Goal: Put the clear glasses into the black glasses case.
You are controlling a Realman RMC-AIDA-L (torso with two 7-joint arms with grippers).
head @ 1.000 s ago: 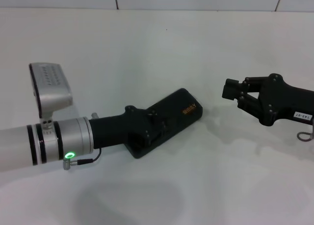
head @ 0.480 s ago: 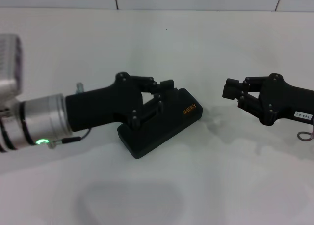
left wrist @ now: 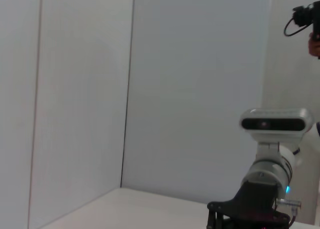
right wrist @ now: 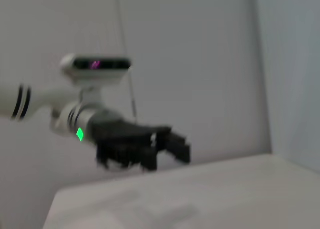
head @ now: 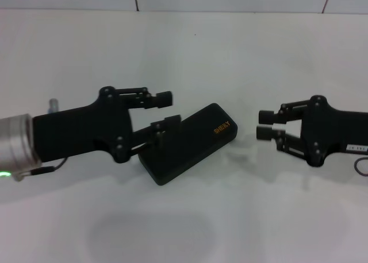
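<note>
- Left gripper (head: 167, 109): we see it over the left half of the tabletop (head: 190, 50), its fingers spread apart with nothing between them. The upper finger reaches toward the right gripper; the lower finger hangs over the left end of the black glasses case (head: 192, 142). We cannot tell whether that lower finger touches the lid.
- Right gripper (head: 264, 124): we see it on the right half of the tabletop, well clear of the case, fingertips pointing toward the case's right end. Its fingers stand apart and hold nothing.
- Black glasses case: we find it shut, near the middle of the tabletop, lying at a slant. Its right end points toward the far right corner; its left end points toward the near left corner. Orange lettering (head: 222, 127) shows on the lid close to the right end.
- Clear glasses: we cannot make them out in any view.
- Left wrist view: we see pale wall panels, a strip of tabletop, and the right arm with its camera housing (left wrist: 274, 123) and the top of the right gripper at the lower border.
- Right wrist view: we see the left gripper (right wrist: 175, 145) blurred, above the tabletop, with a green indicator light (right wrist: 79, 134) on the left arm's wrist.
</note>
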